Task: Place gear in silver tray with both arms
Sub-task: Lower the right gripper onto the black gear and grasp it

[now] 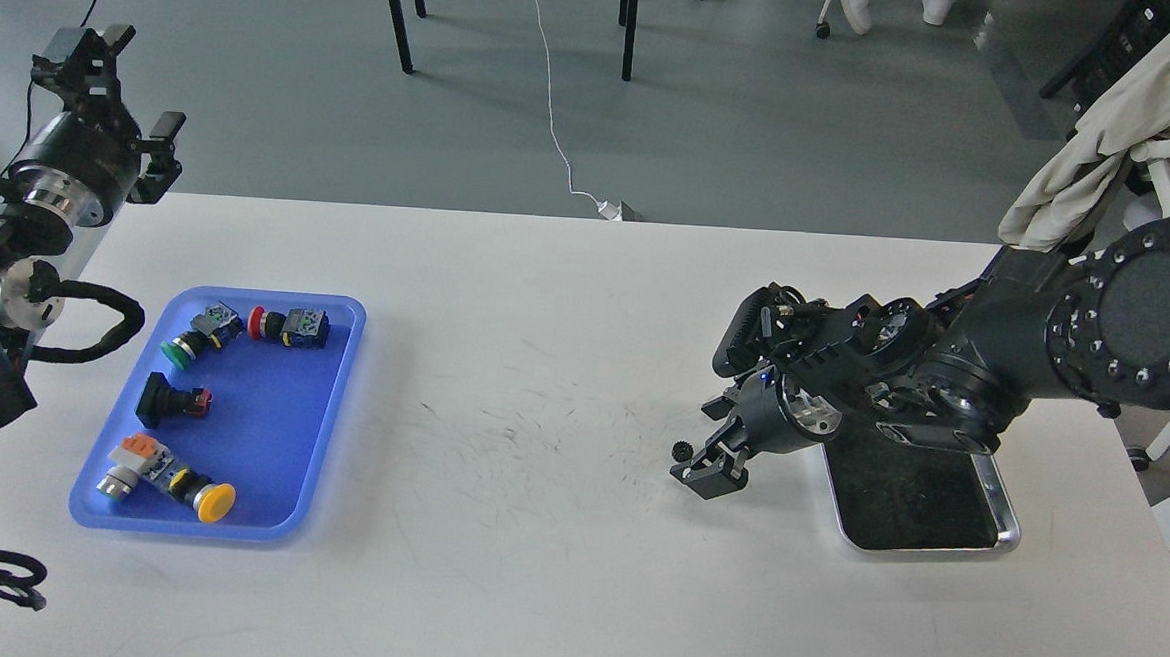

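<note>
Touching right tool (700, 462), small gear (682, 451), left of silver tray (1005, 521)

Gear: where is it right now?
In the head view, the small black gear is right of table centre, at the right gripper fingertips, just left of the silver tray, not yet over it.

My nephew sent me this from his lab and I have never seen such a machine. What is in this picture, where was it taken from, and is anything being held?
The single picture comes from the robot's own head, looking down on a white table. The black arms are its own. The right tool reaches low over the table, and a small black gear sits at its tip, not pinched. Just behind it lies the silver tray, showing nothing inside. The left tool is raised at the far left, holding nothing I can see. A blue tray on the left holds push-button switches with red, green, black and yellow heads.
</note>
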You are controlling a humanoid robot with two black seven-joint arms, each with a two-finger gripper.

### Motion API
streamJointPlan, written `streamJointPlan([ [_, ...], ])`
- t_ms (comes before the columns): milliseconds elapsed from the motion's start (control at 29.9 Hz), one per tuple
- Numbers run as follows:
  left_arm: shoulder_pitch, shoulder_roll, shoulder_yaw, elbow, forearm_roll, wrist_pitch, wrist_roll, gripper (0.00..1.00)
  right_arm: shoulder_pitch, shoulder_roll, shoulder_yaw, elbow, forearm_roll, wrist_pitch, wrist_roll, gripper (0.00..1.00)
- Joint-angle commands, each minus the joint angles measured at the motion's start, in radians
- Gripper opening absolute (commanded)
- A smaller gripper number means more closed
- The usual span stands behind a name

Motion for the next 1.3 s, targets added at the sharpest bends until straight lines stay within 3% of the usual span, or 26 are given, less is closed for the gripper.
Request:
streamJointPlan([
  [0, -0.002, 0.001, -0.001, 0.0, 0.0, 0.0, 0.0, 0.99, -0.002, 0.0, 0.001, -0.001, -0.002, 0.0, 0.0, 0.85],
  [1270, 0.008, 0.016, 0.0, 0.0, -0.003, 0.0, -0.005, 0.99, -0.052, 0.0, 0.004, -0.041, -0.004, -0.035, 0.0, 0.7],
])
